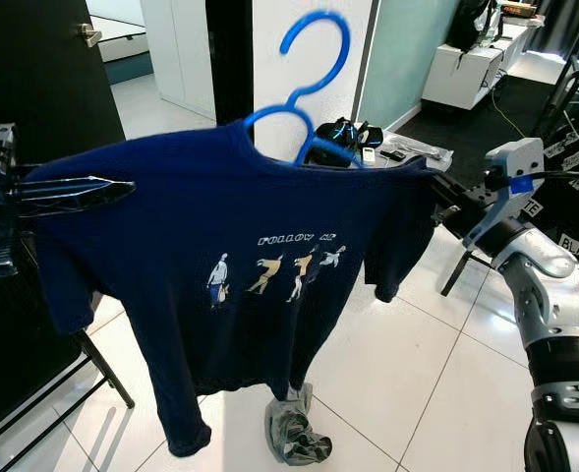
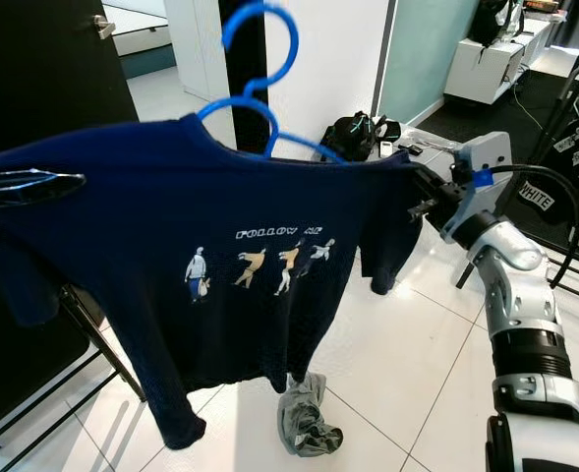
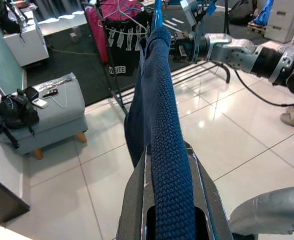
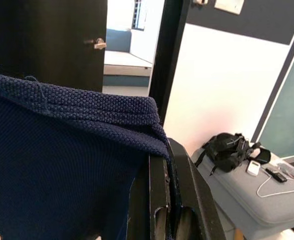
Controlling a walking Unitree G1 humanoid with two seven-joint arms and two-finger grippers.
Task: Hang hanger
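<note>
A navy T-shirt point(image 1: 240, 256) with small printed figures hangs stretched on a blue plastic hanger point(image 1: 304, 79), whose hook sticks up above the collar. My left gripper point(image 1: 78, 192) is shut on the shirt's left shoulder; the left wrist view shows the fabric point(image 3: 169, 165) pinched between its fingers. My right gripper point(image 2: 422, 197) is shut on the right shoulder, and the fabric point(image 4: 151, 120) lies clamped in its fingers in the right wrist view. The shirt is held in the air between both arms.
A crumpled grey cloth point(image 1: 294, 433) lies on the white tile floor under the shirt. A grey ottoman point(image 3: 62, 112) with a black bag and cables stands behind. A black door point(image 1: 33, 79) is at left, a clothes rack point(image 3: 117, 30) at right.
</note>
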